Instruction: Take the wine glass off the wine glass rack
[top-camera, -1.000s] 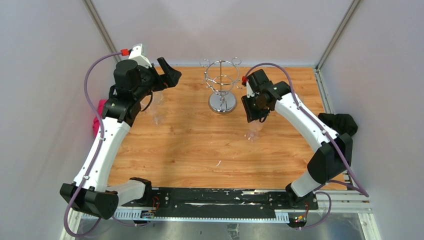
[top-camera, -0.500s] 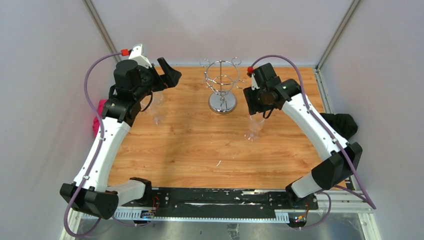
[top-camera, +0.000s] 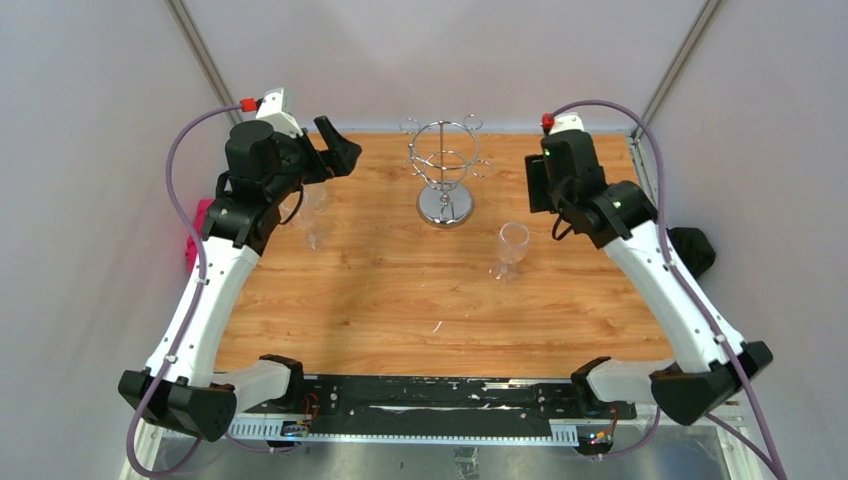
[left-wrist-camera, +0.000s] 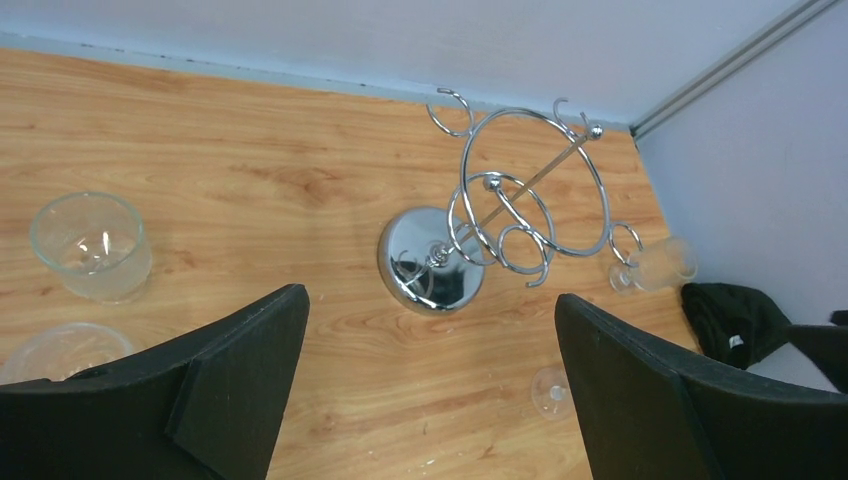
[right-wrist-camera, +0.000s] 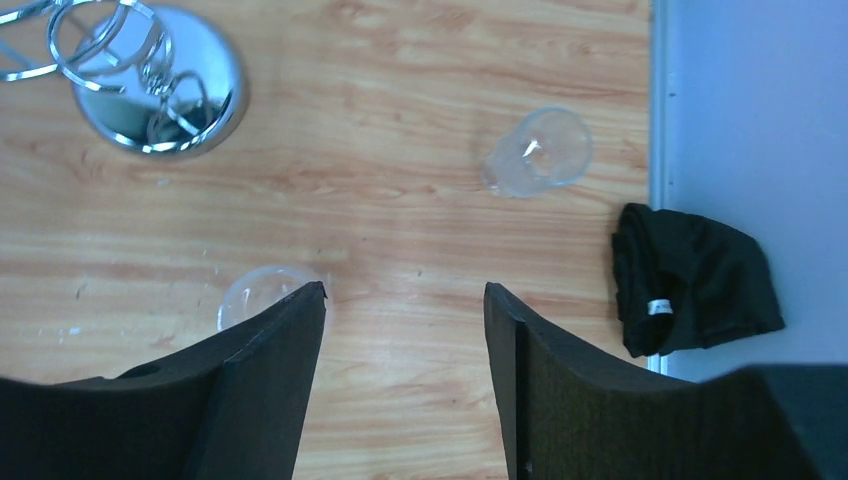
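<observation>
Well, your right gripper (right-wrist-camera: 405, 292) hangs parted and empty beside the wine glass (top-camera: 512, 243), which stands upright on the table (top-camera: 380, 290), just right of the wine glass rack (top-camera: 445, 175). Your left gripper (left-wrist-camera: 430, 298) gapes wide, empty, near a second glass (top-camera: 315, 215). The rack stands between the glasses. A black cloth (top-camera: 690, 248) lies at the table's right edge.

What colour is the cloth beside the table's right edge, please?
The cloth is black; clearest from the right wrist.

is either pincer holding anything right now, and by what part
Nothing is held. The left pincer and the right pincer both stand open and empty; the wine glass stands on the table, apart from both.
</observation>
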